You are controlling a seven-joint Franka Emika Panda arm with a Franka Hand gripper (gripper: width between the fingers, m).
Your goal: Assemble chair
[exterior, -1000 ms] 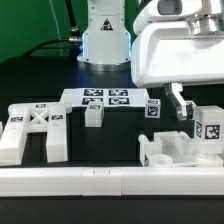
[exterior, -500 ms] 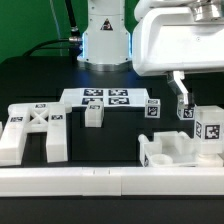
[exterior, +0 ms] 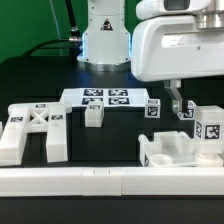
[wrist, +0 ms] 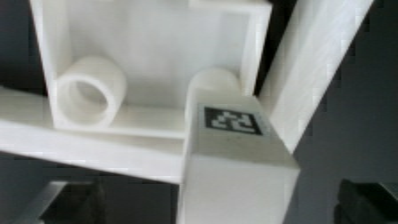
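1. The pincer (exterior: 177, 108) hangs low at the exterior view's right, under the arm's large white housing. Its jaws stand wide, and nothing is seen clamped between them.
2. The chair (exterior: 168, 150) is not yet joined. Most of its white parts lie loose on the black surface (exterior: 120, 135).
3. The X-braced frame (exterior: 33, 128) lies at the exterior view's left, well apart from the pincer.
4. A small block (exterior: 93, 115) is seen just in front of the marker board (exterior: 105, 97), and a tagged cube (exterior: 153, 108) stands beside that board's right end.
5. A large piece (exterior: 165, 152) lies at the exterior view's right, with a tagged block (exterior: 210, 128) at its far right. The pincer is placed around that block.
6. A long white rail (exterior: 100, 182) runs along the front edge.
7. In the wrist view, a tagged post (wrist: 231, 160) fills the middle, very close to the camera, with a short round tube (wrist: 86, 95) beside it.
8. Whether the fingers touch the post cannot be told.
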